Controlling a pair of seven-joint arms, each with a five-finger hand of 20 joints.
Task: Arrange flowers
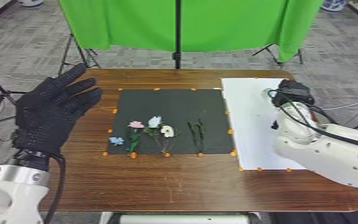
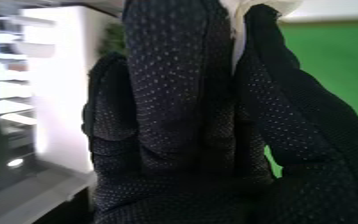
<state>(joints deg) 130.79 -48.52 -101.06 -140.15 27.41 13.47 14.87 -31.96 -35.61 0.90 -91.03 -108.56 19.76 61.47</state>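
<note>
"Starting at the left, what's there?"
"The robot's left hand (image 1: 55,107), raised beside the table (image 1: 180,192), its fingers straight and a little apart, nothing in them."
"And the dark mat (image 1: 171,102)? What does it carry?"
"Flowers, lying flat. First a blue flower (image 1: 116,141), close to the mat's left edge. Then a pink flower (image 1: 135,124) with green leaves below the head, then a very pale flower (image 1: 155,121) just beside it, then a white flower (image 1: 167,131) a bit nearer the robot."
"Anything further along?"
"Some green stems (image 1: 197,134), upright in the head view, apart from those heads and still within the mat's edges. Orange bits dot its border."
"Next?"
"A white sheet (image 1: 251,125), running alongside the mat. The right hand (image 1: 293,94) is over the far part of it, tubing around the wrist."
"Holding something?"
"Yes, thumb and fingers clamped on a pale thing (image 2: 239,9) at their tips."
"Is that a vase?"
"I can't tell; the glove covers too much of it, so I can't say what's inside either."
</note>
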